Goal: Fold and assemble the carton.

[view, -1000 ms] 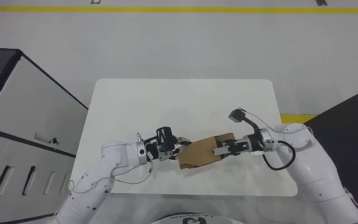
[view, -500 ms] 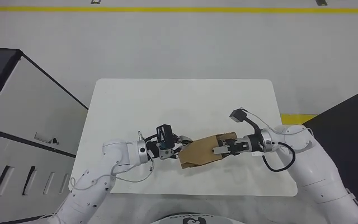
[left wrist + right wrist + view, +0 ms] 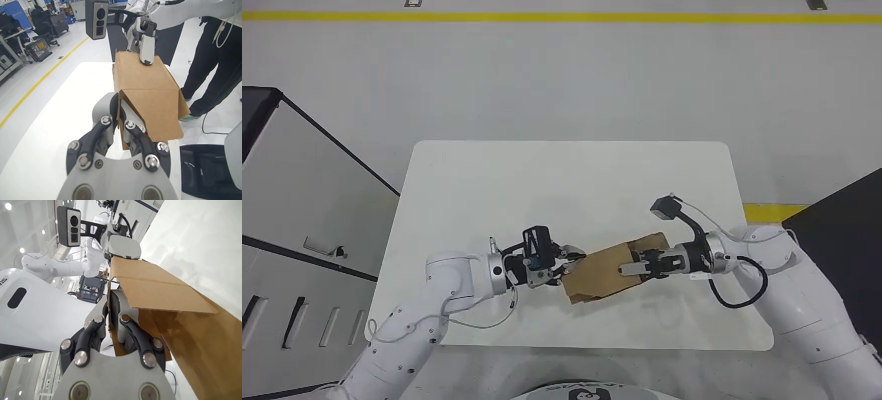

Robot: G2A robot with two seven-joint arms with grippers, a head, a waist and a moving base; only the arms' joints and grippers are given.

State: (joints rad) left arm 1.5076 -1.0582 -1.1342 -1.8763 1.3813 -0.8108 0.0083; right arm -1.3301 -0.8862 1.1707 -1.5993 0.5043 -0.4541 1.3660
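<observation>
A brown carton [image 3: 607, 271] is held between my two arms just above the white table [image 3: 542, 180], its long axis running left to right. My left gripper [image 3: 564, 262] is shut on a wall at the carton's left end [image 3: 145, 89], the cardboard edge pinched between its fingers [image 3: 115, 106]. My right gripper [image 3: 635, 268] is shut on a wall at the right end [image 3: 155, 289], one finger [image 3: 115, 306] inside. An end flap [image 3: 160, 113] hangs open at the left end, and another flap [image 3: 160, 298] juts out at the right end.
The table's far half is bare white surface [image 3: 572, 190]. A dark cabinet [image 3: 282, 200] stands off the table's left side and a black panel [image 3: 842, 215] off its right. A person's legs [image 3: 211, 62] stand beyond the table in the left wrist view.
The carton has shifted very slightly; the right gripper has closed on it, and the left holds as before.
</observation>
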